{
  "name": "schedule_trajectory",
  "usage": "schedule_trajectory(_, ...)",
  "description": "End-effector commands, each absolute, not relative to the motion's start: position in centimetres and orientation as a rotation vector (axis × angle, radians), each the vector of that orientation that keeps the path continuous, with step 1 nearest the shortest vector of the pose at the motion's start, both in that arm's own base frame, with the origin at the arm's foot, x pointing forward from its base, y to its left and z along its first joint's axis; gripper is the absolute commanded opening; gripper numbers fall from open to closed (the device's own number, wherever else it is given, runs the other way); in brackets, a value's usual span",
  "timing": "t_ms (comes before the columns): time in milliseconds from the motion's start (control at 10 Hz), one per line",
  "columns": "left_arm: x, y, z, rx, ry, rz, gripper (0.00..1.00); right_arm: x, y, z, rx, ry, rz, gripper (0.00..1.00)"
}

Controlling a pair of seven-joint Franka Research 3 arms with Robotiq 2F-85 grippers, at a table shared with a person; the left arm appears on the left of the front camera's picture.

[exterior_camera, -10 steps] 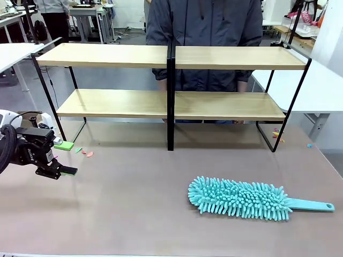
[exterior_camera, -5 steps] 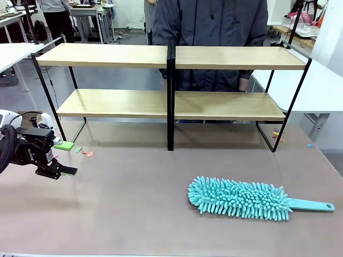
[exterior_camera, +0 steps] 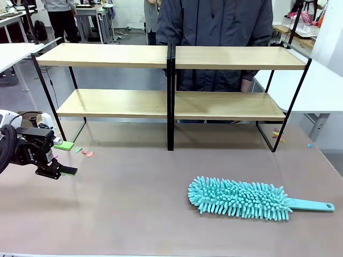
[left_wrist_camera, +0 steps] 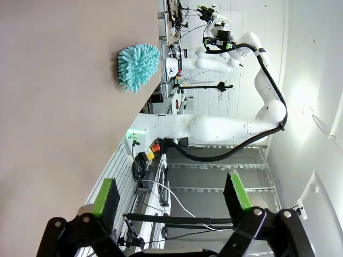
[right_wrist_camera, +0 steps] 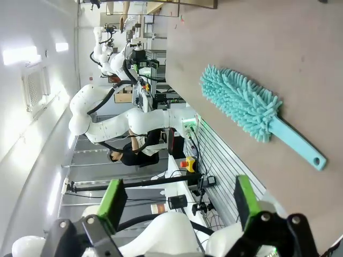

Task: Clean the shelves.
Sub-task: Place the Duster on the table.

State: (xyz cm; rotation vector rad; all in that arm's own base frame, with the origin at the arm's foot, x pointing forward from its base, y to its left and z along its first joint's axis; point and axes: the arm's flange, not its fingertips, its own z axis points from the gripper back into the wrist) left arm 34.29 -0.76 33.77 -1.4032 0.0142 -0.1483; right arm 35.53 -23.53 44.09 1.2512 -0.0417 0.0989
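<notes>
The shelves, two tiers of light wooden boards in a thin black frame with a central divider, stand across the far half of the beige table. A teal fluffy duster lies flat on the table at the front right, handle pointing right; its head appears in the left wrist view and all of the duster in the right wrist view. My left gripper hovers at the table's left edge, open and empty, its fingers wide apart. My right gripper is also open, holding nothing, well away from the duster.
A person in a dark jacket stands behind the shelves. Small coloured scraps lie on the table near the left gripper, a few more scraps by the rack's right foot. White tables flank the rack.
The person behind the shelves has shifted slightly to the right. Both grippers and the duster have stayed put.
</notes>
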Motion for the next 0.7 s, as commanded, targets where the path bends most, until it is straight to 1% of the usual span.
schedule_trajectory(0,34.07,-0.92,34.25,-1.418,0.023,-0.139,1.0,35.5,-23.61,44.16,1.231,-0.047,0.122,1.0)
schedule_trajectory(600,34.07,-0.92,34.25,-1.418,0.023,-0.139,1.0,35.5,-23.61,44.16,1.231,-0.047,0.122,1.0)
